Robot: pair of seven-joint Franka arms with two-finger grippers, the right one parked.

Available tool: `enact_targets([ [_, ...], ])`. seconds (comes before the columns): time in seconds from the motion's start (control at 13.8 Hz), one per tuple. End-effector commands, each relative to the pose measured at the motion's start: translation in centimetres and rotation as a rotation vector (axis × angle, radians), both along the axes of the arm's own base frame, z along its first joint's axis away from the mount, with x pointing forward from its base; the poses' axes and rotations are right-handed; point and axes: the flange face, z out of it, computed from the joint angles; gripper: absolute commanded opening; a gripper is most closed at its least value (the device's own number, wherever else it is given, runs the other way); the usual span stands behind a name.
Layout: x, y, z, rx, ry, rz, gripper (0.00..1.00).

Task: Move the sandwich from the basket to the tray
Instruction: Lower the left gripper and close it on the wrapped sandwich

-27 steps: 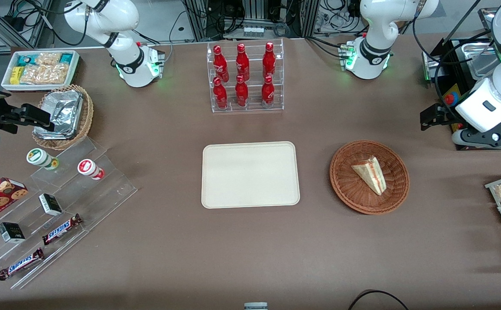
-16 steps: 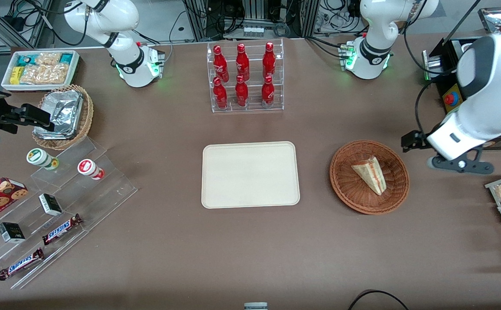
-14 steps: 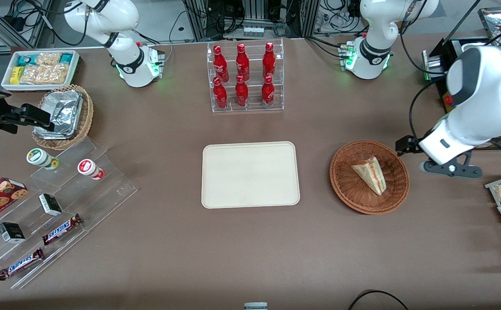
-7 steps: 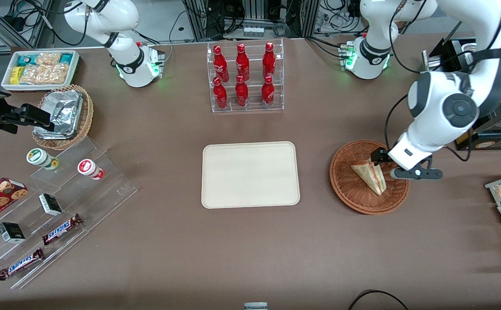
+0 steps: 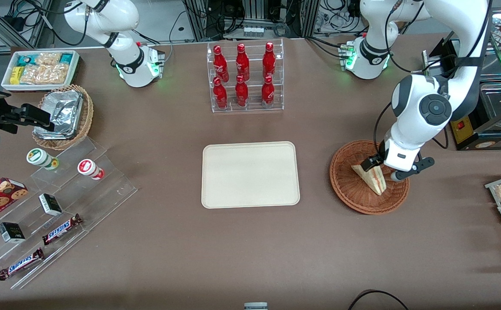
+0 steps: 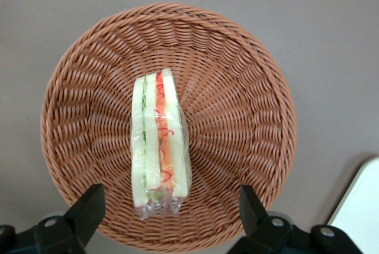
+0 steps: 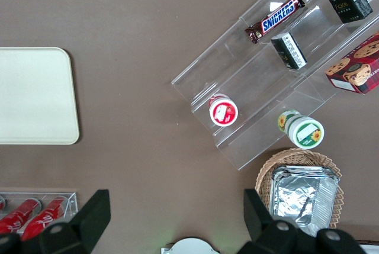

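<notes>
Looking down through the wrist camera, I see my gripper (image 6: pixel 169 212) poised above the basket (image 6: pixel 249 76), its two fingers (image 6: pixel 89 206) spread wide apart with nothing between them. The sandwich (image 6: pixel 159 141) lies in the middle of the basket, standing on edge so its red and green filling faces up at me, wrapped in clear film. Neither finger touches it; one sits to each side of the wedge's broad end, above the woven wall.

From the front camera, the gripper (image 5: pixel 381 170) hangs over the basket (image 5: pixel 354 196) with the wrist partly covering the sandwich (image 5: pixel 374 180), whose pointed end aims toward the camera. The tray (image 5: pixel 250 174) lies flat on the brown table (image 5: pixel 233 249), beside the basket toward the parked arm's end, well apart from it, and it carries nothing. A clear rack of red bottles (image 5: pixel 244 77) stands farther from the camera than the tray. A corner of the tray (image 6: pixel 361 206) also shows near the basket's rim in the wrist view.
</notes>
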Motion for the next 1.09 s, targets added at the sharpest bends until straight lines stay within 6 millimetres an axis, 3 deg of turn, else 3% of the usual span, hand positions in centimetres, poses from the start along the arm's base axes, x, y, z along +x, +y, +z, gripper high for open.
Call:
enact_targets([
  [0.0, 0.0, -0.2, -0.7, 0.006, -0.011, 0.182, 1.0],
  [1.02, -0.2, 0.4, -7.7, 0.033, 0.12, 0.161, 0.98],
])
